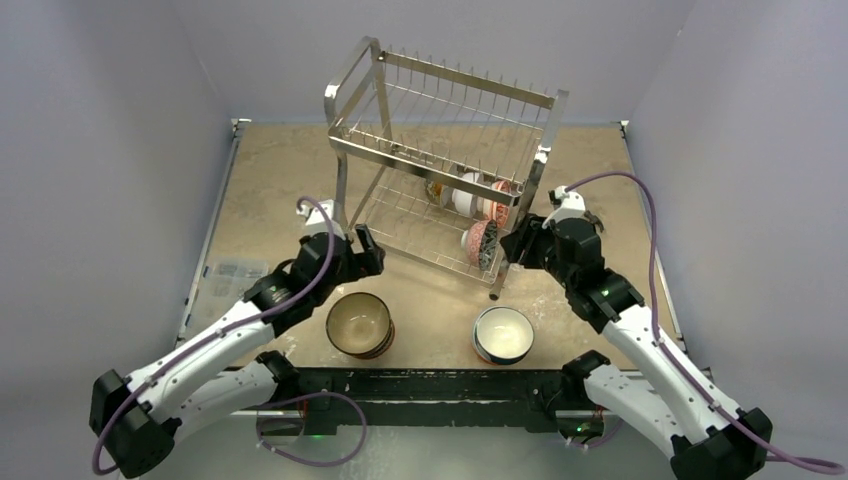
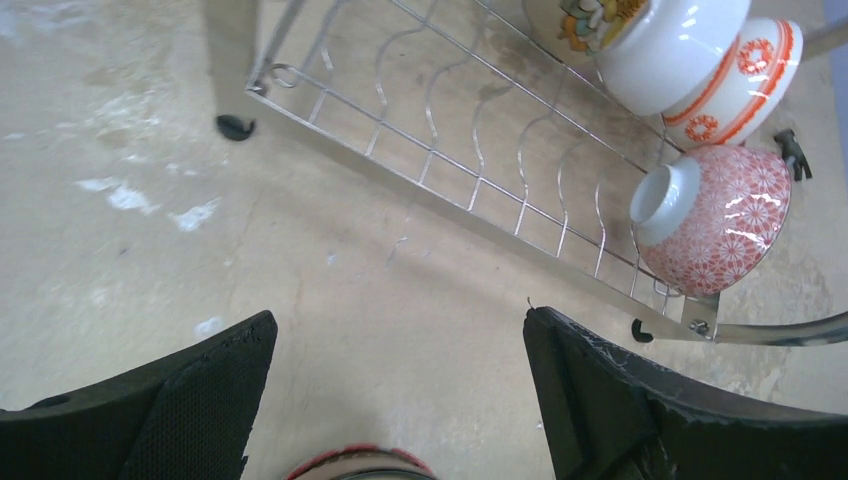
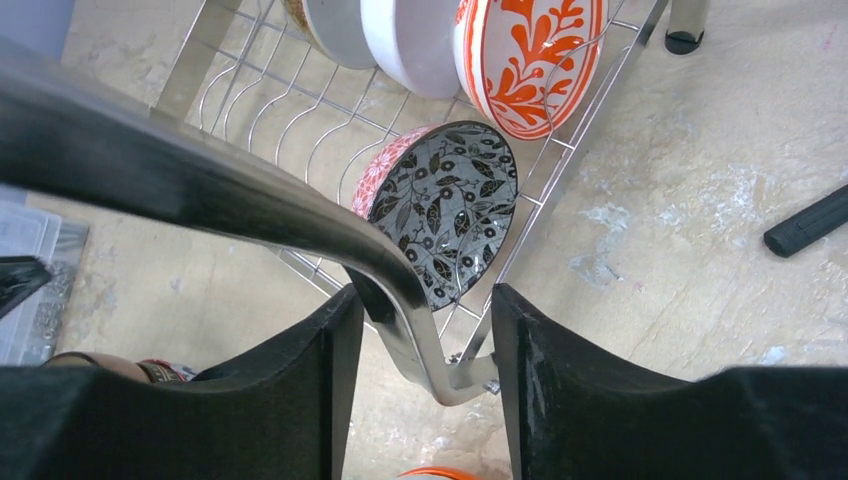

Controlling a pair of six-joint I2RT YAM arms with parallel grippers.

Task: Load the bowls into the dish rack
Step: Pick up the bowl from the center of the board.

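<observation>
A tall two-tier chrome wire dish rack (image 1: 432,165) with a tubular frame was set at the middle of the mottled tan table (image 1: 270,190), and bare tabletop was seen around it on every side. On its lower tier a red-patterned ceramic bowl (image 1: 481,242) with a black leaf-printed inside was stood on edge at the 5 o'clock corner. Other glossy bowls (image 1: 465,193), white and orange-patterned, were packed together behind it toward 1 o'clock. A round brown bowl (image 1: 359,324) with a cream inside was seated upright on the table at 7 o'clock of the rack, and a white bowl (image 1: 503,334) at 5 o'clock. The left gripper (image 1: 367,250) was held over the table at the rack's 8 o'clock side, jaws wide apart, nothing between them. The right gripper (image 1: 518,245) was held close by the 4 o'clock corner post, jaws parted, with the bent tube crossing between them unclamped.
</observation>
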